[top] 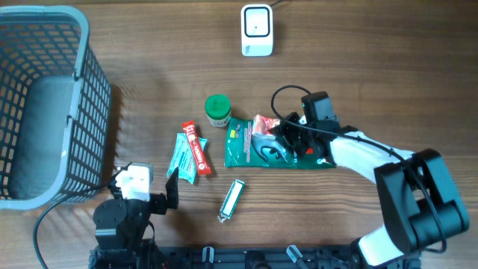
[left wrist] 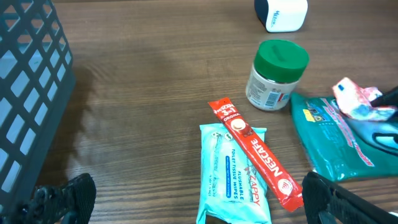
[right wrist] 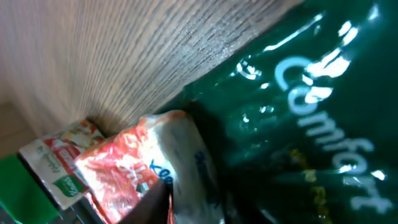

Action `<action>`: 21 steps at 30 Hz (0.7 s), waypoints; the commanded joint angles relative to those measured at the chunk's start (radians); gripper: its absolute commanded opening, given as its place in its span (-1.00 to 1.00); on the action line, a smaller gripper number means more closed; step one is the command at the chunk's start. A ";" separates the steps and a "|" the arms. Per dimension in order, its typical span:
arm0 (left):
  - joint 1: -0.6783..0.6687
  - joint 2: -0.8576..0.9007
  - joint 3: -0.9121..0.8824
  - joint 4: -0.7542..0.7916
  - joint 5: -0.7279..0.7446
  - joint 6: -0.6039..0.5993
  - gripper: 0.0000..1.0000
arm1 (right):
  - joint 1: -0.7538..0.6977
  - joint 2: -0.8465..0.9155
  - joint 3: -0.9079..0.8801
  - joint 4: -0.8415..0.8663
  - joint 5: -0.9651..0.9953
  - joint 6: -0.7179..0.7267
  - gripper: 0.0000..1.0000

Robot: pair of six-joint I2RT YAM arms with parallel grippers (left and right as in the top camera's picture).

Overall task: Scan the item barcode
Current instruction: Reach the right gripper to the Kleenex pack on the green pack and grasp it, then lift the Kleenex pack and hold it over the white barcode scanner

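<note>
A red and white packet lies on the top edge of a green Comfort pouch at the table's middle. My right gripper is down on it, its dark fingers closed against the packet's white end. The white barcode scanner stands at the far edge, apart from both arms. Near the front left edge my left gripper is open wide and holds nothing.
A green-lidded jar stands left of the pouch. A red Nescafe stick lies across a teal wipes pack. A silver stick lies near the front. A grey basket fills the left.
</note>
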 commanded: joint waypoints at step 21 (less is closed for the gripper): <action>0.004 -0.003 -0.009 0.003 -0.009 -0.010 1.00 | 0.004 -0.891 -0.010 -0.467 0.116 -0.409 -0.91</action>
